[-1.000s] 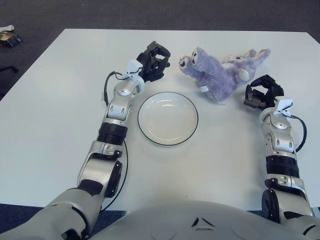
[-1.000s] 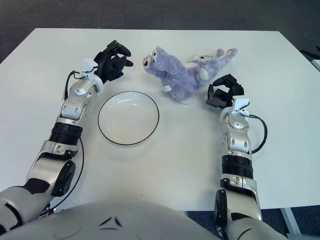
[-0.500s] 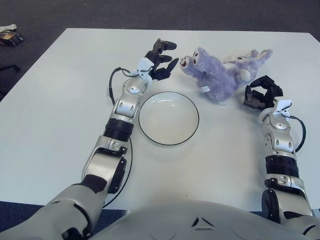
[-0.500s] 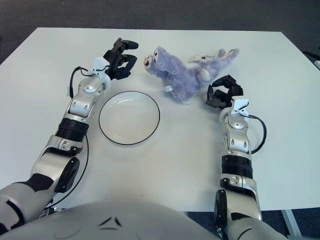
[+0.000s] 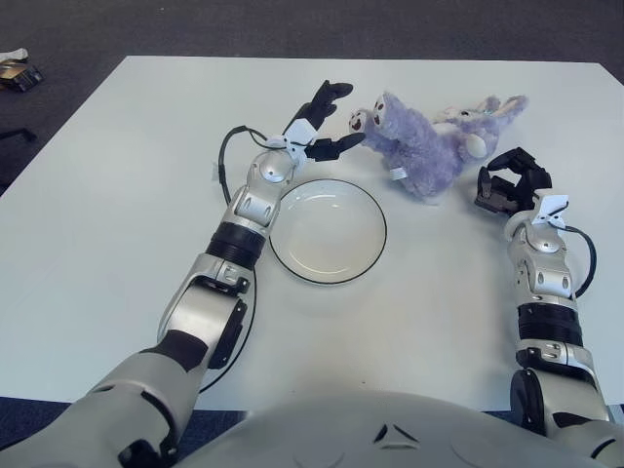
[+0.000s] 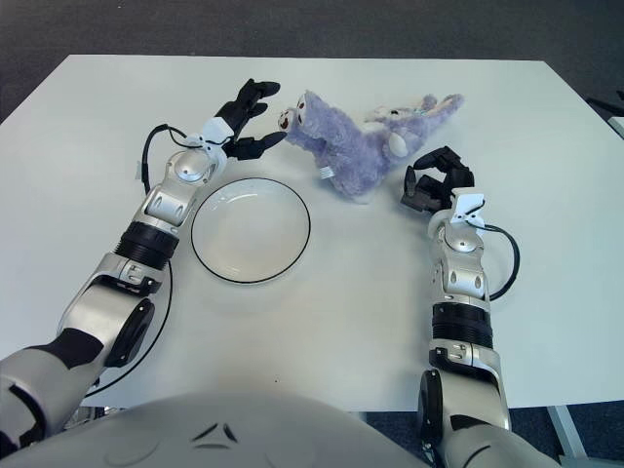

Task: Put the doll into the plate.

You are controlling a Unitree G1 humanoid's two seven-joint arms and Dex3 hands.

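**Left hand at the doll's feet, grasp not yet made**

We had the left hand (image 5: 330, 119) up by the doll (image 5: 429, 148), fingers (image 5: 331, 93) spread apart w/ nothing between them, tips just beside the doll's feet. The doll lay on its side on the white tabletop (image 5: 117, 224), beyond the plate (image 5: 328, 231) and a bit to its right, near but not touching the rim. The plate held nothing. Our right hand (image 6: 436, 181) showed just right of the doll's body, fingers curled in and holding nothing, idle.

Risks as we judged them:
- Plush is soft and floppy. A pinch on the feet alone could catch only fur, so the doll might slip out or droop during the lift.
- Approach was from the side; closing too early could nudge the doll away across the smooth tabletop, towards the right hand, instead of gripping it.
- The doll looked clearly longer than the plate is wide, so a careless drop could leave legs or ears hanging over the rim.
- The forearm passed close over the plate's far-left edge; a low swing could shift the plate.

No brand, label text or writing readable anywhere. A small white tag showed on the doll's underside, too small to read.
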